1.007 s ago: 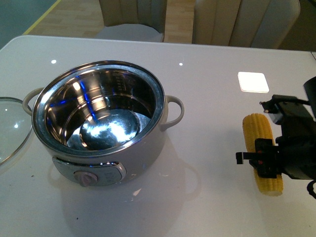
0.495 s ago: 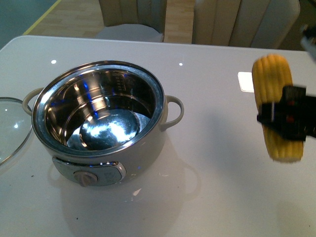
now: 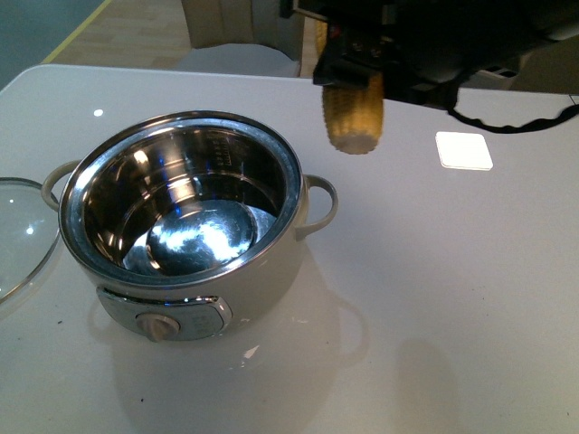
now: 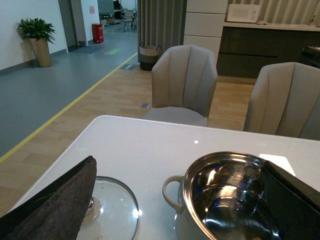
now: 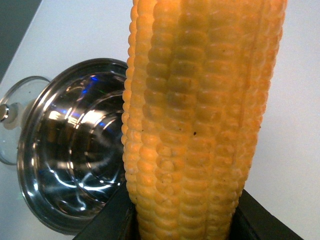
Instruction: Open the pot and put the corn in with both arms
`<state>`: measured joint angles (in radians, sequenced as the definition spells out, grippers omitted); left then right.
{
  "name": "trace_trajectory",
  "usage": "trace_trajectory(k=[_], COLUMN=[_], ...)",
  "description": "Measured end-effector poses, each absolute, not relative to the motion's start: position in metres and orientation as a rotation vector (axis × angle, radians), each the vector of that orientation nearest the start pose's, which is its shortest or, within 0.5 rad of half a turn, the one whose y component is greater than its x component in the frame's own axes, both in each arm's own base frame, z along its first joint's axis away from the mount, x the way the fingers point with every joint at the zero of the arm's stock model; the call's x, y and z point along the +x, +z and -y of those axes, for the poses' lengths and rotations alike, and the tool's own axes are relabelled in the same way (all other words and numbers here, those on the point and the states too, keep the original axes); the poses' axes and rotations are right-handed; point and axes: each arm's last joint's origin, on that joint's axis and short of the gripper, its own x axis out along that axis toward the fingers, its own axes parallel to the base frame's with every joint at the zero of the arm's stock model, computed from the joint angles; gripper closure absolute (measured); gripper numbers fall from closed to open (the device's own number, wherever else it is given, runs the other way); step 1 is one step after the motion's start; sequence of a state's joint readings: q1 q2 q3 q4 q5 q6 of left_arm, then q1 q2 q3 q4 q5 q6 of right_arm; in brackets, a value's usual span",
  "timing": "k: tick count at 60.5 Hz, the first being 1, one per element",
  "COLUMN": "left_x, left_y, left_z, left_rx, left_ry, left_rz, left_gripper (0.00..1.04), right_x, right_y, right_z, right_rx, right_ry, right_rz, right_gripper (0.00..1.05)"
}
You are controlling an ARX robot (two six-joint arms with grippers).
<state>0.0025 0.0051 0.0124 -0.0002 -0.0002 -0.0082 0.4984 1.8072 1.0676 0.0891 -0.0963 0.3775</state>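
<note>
There is one pot [image 3: 271, 271], with two loop handles [image 3: 318, 204] and one dial [image 3: 160, 325], on one white table [image 3: 452, 298]. Also counted are one glass lid [image 3: 18, 237], one corn cob [image 3: 355, 116] and one white square [image 3: 464, 150] on the tabletop. Beyond the table are two chairs [image 4: 184, 80] and one potted plant [image 4: 36, 37].

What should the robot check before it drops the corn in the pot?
1. Lid off: ok. The glass lid lies on the table beside the pot.
2. Pot empty: ok. Only shiny steel shows inside.
3. Corn held firmly: ok. The right gripper is shut on the corn, which hangs end-down.
4. Corn above the opening: not ok. In the front view it hangs off to the side of the rim, near the handle.
5. Pot switched off: cannot tell from the dial.
</note>
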Motion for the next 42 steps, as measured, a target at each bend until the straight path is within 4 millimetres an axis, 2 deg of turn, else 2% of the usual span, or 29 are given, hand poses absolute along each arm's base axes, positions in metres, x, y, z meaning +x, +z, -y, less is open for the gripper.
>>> trace_trajectory(k=[15,42], left_x=[0.097,0.097], left_y=[0.167,0.167], left_z=[0.0,0.0], left_rx=[-0.008,-0.008], left_ry=[0.003,0.003], left_rz=[0.007,0.007], left_gripper=[0.07,0.07], right_x=[0.35,0.363], right_y=[0.169,0.146], right_z=[-0.215,-0.261], right_rx=[0.303,0.348], right_ry=[0.445,0.459], right_rz=[-0.789,-0.868], right_gripper=[0.7,0.67])
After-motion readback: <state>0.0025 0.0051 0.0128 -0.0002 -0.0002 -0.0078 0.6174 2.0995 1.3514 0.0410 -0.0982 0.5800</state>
